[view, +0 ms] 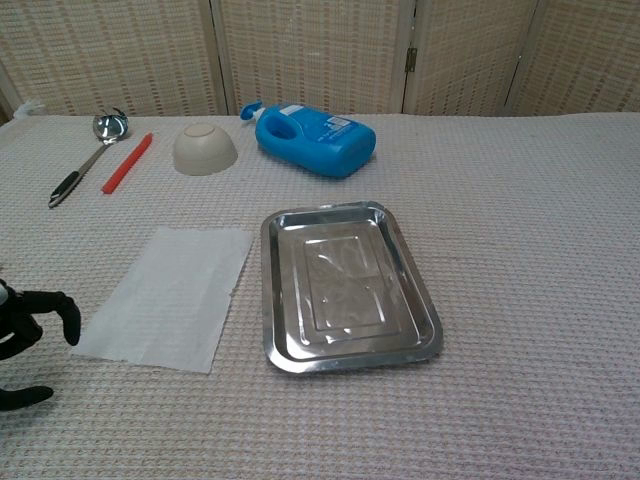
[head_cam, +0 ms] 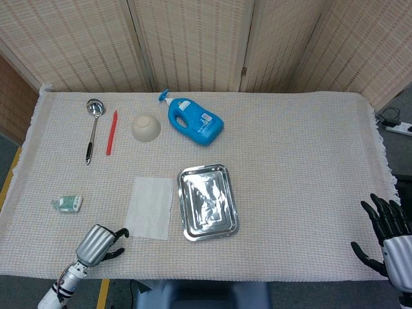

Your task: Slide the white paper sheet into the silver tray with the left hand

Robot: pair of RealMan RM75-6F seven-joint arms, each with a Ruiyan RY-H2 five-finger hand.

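Observation:
The white paper sheet (head_cam: 150, 207) (view: 171, 295) lies flat on the tablecloth just left of the silver tray (head_cam: 222, 225) (view: 285, 360), their edges nearly touching. The tray is empty. My left hand (head_cam: 100, 243) (view: 30, 330) hovers near the table's front edge, a little left of the sheet's near corner, fingers bent and holding nothing, not touching the paper. My right hand (head_cam: 391, 233) is at the far right edge of the table, fingers spread, empty.
At the back stand a blue detergent bottle (head_cam: 194, 120), an upturned beige bowl (head_cam: 146, 127), a red stick (head_cam: 112, 132) and a ladle (head_cam: 92, 129). A small green-white packet (head_cam: 67, 203) lies at the left.

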